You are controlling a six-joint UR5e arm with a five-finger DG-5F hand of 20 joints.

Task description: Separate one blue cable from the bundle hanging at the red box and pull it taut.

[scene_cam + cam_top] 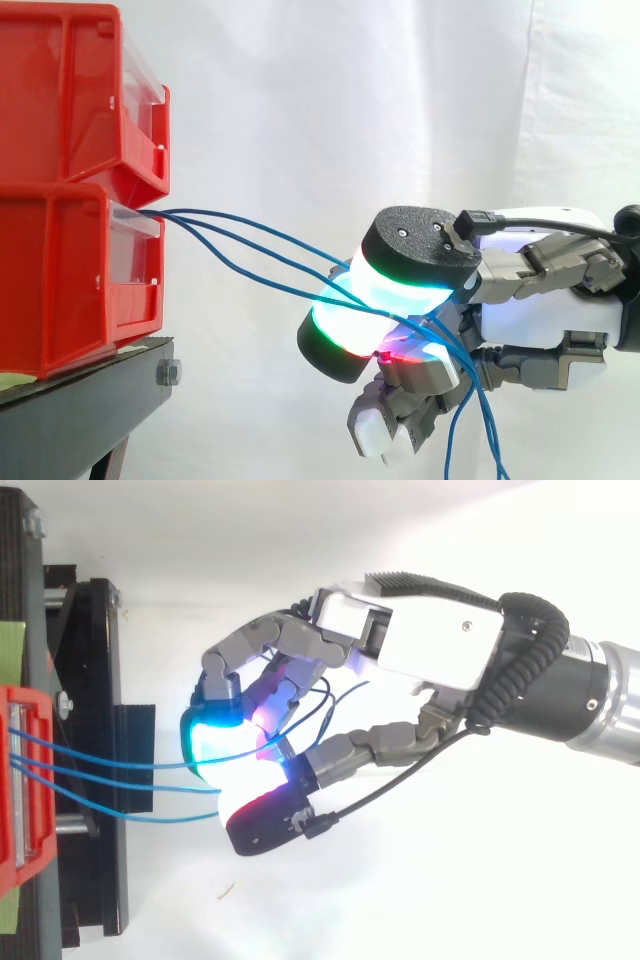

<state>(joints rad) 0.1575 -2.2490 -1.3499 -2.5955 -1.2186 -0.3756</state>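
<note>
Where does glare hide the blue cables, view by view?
Top view: the hand's glowing pads blow out to white, swallowing the blue cables where they reach them. Side view: cyan glow washes over the cables at the pads; toward the red bin they read plainly.

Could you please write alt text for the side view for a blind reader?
The robot hand, entering from the right, pinches thin blue cables that run from the lower of two stacked red plastic bins on a black stand.

Three blue cables (100, 764) extend from red box (70, 280).
</note>
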